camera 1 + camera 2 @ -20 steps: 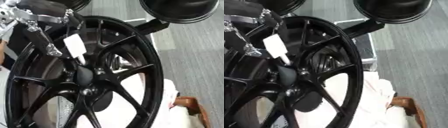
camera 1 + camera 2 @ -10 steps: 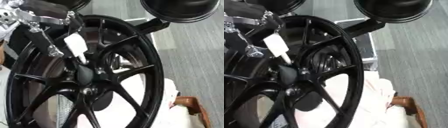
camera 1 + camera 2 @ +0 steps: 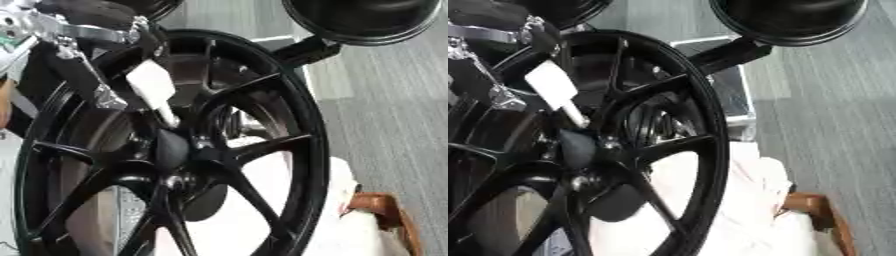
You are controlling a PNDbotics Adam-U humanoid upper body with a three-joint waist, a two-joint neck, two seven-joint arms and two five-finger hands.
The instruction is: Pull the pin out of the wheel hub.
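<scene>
At the upper left of the frame the white pin [image 3: 154, 91] is pinched by the left hand [image 3: 83, 75] with its tip just above the wheel hub [image 3: 172, 148], so the pull is judged nearly finished.

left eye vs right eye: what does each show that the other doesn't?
Left eye only: silver joint hardware at the top left corner and more of the wheel's left rim. Right eye only: more of the dark box behind the wheel. Both: the black spoked wheel, the white pin angled into the hub, the left hand beside the pin, white cloth underneath, grey floor.
</scene>
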